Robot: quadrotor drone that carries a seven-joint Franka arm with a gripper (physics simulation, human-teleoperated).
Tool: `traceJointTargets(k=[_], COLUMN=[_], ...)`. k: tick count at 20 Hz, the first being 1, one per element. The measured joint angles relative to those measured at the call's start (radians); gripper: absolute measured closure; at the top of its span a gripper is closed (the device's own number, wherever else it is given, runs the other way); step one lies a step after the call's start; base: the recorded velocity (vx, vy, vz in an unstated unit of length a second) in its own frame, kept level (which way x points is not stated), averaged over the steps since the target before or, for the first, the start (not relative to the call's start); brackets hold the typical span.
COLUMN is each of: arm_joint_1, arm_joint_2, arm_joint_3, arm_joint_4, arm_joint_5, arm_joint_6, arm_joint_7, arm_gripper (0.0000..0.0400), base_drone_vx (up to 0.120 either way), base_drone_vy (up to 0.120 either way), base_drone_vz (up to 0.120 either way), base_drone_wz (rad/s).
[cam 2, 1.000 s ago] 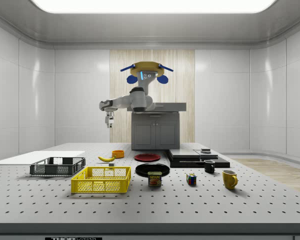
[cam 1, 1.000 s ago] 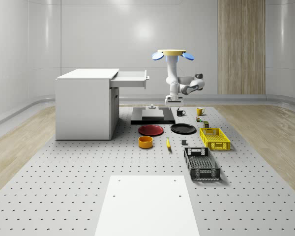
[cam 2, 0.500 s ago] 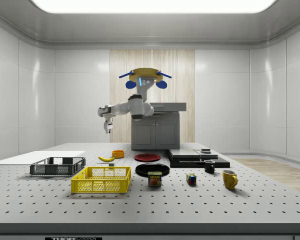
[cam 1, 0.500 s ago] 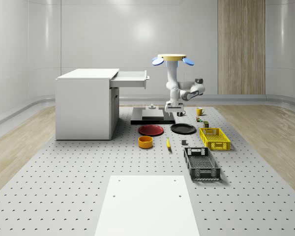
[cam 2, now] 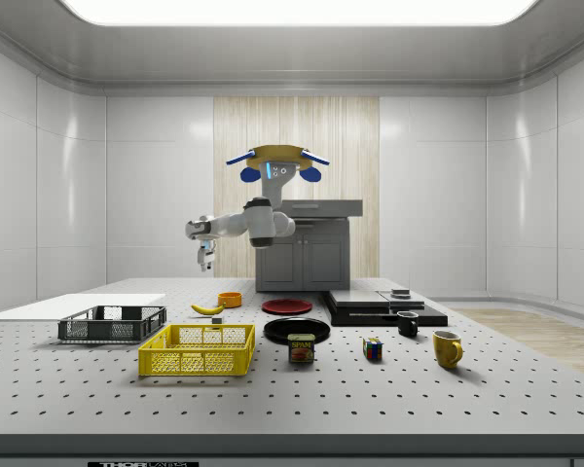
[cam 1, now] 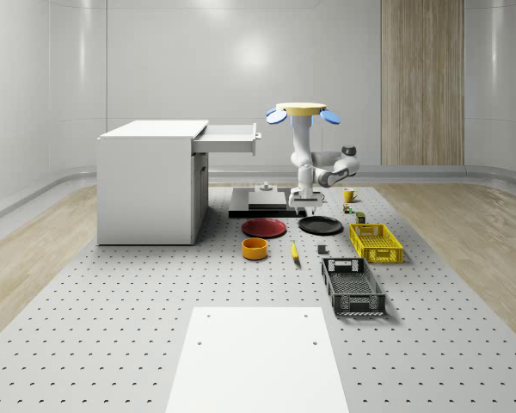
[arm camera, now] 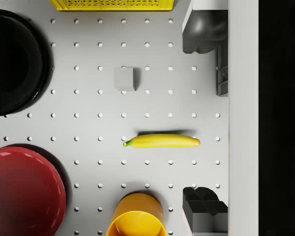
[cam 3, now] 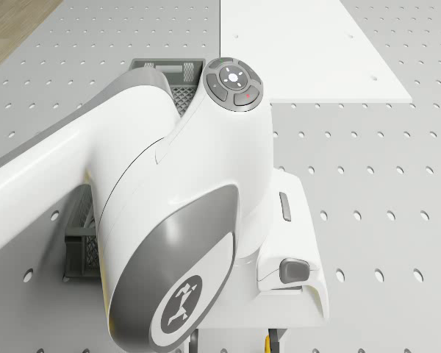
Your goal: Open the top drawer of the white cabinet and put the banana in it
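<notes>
I am looking at a white-walled room with a wood-panelled strip on the far wall and a grey perforated table point(cam 1: 112, 327) that carries a plain white sheet point(cam 1: 258, 357) near its front edge. The white cabinet point(cam 1: 146, 185) stands at the whole-scene view's left with its top drawer point(cam 1: 228, 138) pulled out; I cannot see into it. Of the containers, the yellow crate point(cam 2: 200, 350) and the black crate point(cam 2: 112, 323) look bare inside, and the orange bowl point(arm camera: 136, 220), the red plate point(arm camera: 22, 191) and the black plate point(arm camera: 12, 61) hold nothing that I can see. The banana point(arm camera: 162, 141) lies flat on the table, apart from the rest, between the orange bowl and a small grey block point(arm camera: 124, 78). Its long axis runs towards and away from the whole-scene camera. In the wrist view its stem end points towards the gap between the two plates. The drone point(cam 2: 277, 161) hovers above the table beside the open drawer, over the plates. The gripper point(cam 2: 204, 261) hangs above the banana, well clear of it, and its fingers point(arm camera: 204, 214) stand apart, holding nothing.
</notes>
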Motion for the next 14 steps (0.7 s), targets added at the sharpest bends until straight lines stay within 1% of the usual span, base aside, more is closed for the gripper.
traceJointTargets(k=[14], arm_joint_1=[0.0], arm_joint_2=[-0.003], arm_joint_3=[0.0], arm_joint_4=[0.0], arm_joint_5=[-0.001], arm_joint_6=[0.003], arm_joint_7=[0.0], arm_gripper=[0.0], base_drone_vx=[0.0], base_drone_vy=[0.0], base_drone_vz=[-0.12], base_drone_wz=[0.0])
